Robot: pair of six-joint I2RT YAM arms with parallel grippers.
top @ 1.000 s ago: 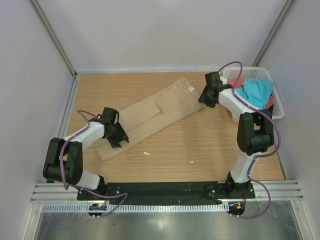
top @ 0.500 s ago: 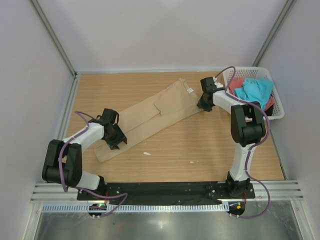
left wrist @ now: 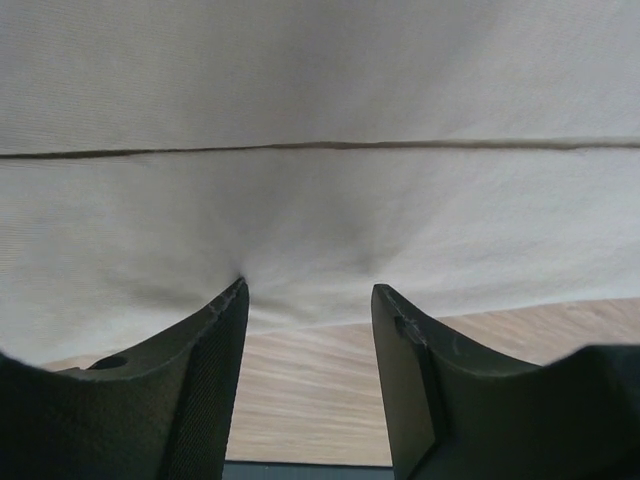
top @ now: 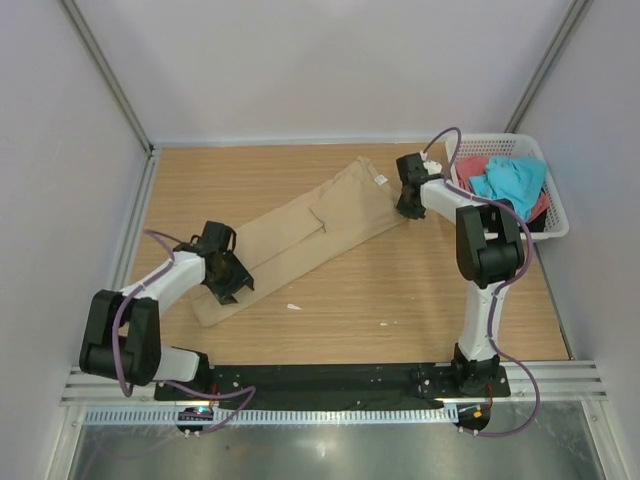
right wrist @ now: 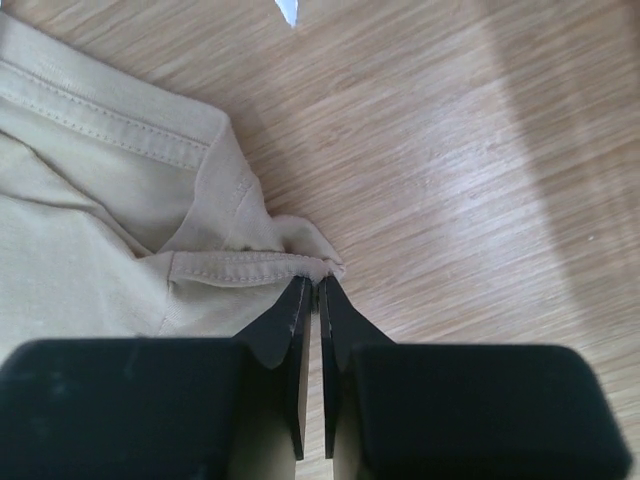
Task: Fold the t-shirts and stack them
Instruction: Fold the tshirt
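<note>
The tan-beige t-shirt (top: 310, 225) lies folded into a long strip, running diagonally from lower left to upper right, with its white neck label (top: 381, 179) near the far end. My left gripper (top: 232, 282) is at its lower-left end. In the left wrist view it (left wrist: 308, 292) is open, with its fingertips at the cloth's edge (left wrist: 320, 200). My right gripper (top: 405, 207) is at the upper-right corner. In the right wrist view it (right wrist: 310, 282) is shut on the shirt's hemmed corner (right wrist: 290, 262). Turquoise (top: 510, 180) and coral-red (top: 472, 166) shirts lie in the basket.
The white lattice basket (top: 556, 212) stands at the back right against the wall. Two small white scraps (top: 293, 306) (top: 385, 323) lie on the wooden table in front of the shirt. Walls close in on the left, back and right.
My right gripper has lowered onto the shirt's upper-right corner and closed. My left gripper has shifted slightly toward the lower left along the shirt's end.
</note>
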